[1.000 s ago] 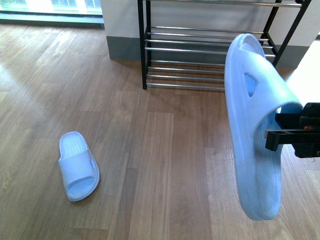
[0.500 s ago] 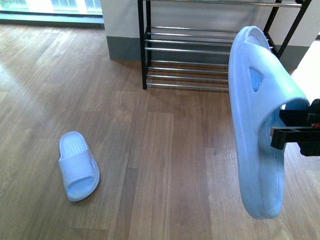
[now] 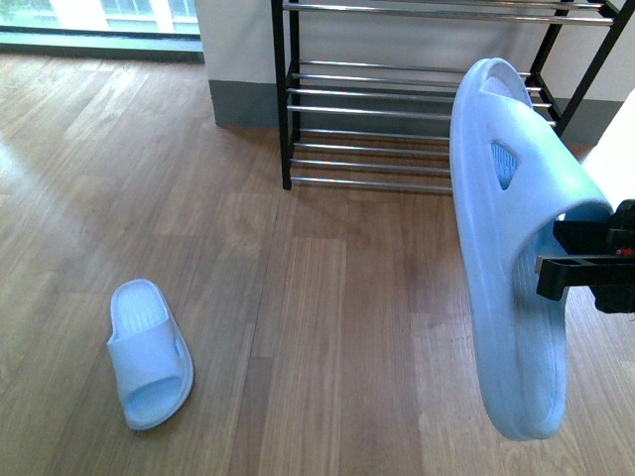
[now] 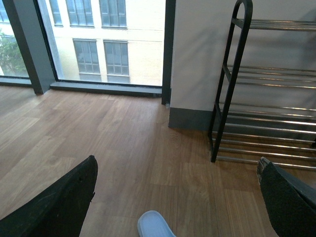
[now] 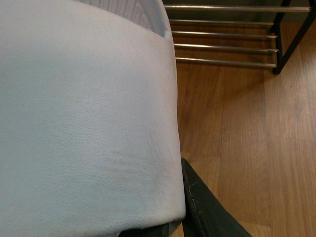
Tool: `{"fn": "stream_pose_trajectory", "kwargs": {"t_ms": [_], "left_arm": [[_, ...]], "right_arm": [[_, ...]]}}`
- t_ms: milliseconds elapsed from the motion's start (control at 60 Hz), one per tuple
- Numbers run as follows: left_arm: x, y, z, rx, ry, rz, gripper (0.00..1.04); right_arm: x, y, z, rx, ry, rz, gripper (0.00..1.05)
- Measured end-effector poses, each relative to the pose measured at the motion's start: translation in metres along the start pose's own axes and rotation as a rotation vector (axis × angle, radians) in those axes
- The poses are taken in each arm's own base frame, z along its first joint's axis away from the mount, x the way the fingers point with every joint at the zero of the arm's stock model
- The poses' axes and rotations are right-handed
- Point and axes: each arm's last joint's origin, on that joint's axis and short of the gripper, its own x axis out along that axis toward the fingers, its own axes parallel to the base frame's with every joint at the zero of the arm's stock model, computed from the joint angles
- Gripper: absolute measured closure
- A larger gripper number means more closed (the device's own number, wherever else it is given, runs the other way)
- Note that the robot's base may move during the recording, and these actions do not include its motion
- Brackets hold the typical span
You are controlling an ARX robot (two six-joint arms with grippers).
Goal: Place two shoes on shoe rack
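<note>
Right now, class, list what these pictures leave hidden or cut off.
1. Front view: tips of the right claw, hidden behind the held slipper.
2. Front view: the shoe rack, right side behind that slipper, top cut off.
3. Left wrist view: the floor slipper, mostly cut off by the frame edge.

Pale blue slippers: one held up, one on the floor, the rack beyond.

The raised pale blue rubber slide slipper (image 3: 496, 278) (image 5: 84, 113) stands nearly on end at the right of the front view, its long edge toward the camera, its strap band clamped in the right pincer (image 3: 575, 253). The second pale blue slide slipper (image 3: 149, 354) (image 4: 155, 224) lies flat and sole-down on the wooden floor (image 3: 327, 327), well apart to the left. The shoe rack of black metal side frames and thin chrome rods (image 3: 397, 111) (image 4: 276, 24) stands upright ahead against the wall, and the raised slipper overlaps its right end in the front view.
</note>
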Motion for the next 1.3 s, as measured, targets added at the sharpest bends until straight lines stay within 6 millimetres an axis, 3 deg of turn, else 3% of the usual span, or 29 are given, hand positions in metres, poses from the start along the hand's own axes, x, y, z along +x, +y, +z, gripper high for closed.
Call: {"fn": "stream_pose_trajectory", "kwargs": {"t_ms": [700,800,917,1000,1117,1300], "left_arm": [[0.0,0.0,0.0,0.0,0.0,0.0,0.09],[0.006,0.004,-0.001,-0.014,0.266,0.209,0.09],[0.034,0.015,-0.009,0.009,0.435,0.174,0.09],[0.064,0.03,-0.022,0.067,0.533,0.115,0.09],[0.105,0.057,-0.062,0.136,0.732,0.038,0.09],[0.126,0.082,-0.129,0.189,1.031,-0.035,0.09]], "right_arm": [[0.0,0.0,0.0,0.0,0.0,-0.003,1.03],[0.0,0.0,0.0,-0.001,0.0,-0.004,1.03],[0.0,0.0,0.0,-0.003,0.0,-0.002,1.03],[0.0,0.0,0.0,-0.003,0.0,-0.005,1.03],[0.0,0.0,0.0,-0.003,0.0,-0.002,1.03],[0.0,0.0,0.0,-0.003,0.0,-0.003,1.03]]}}
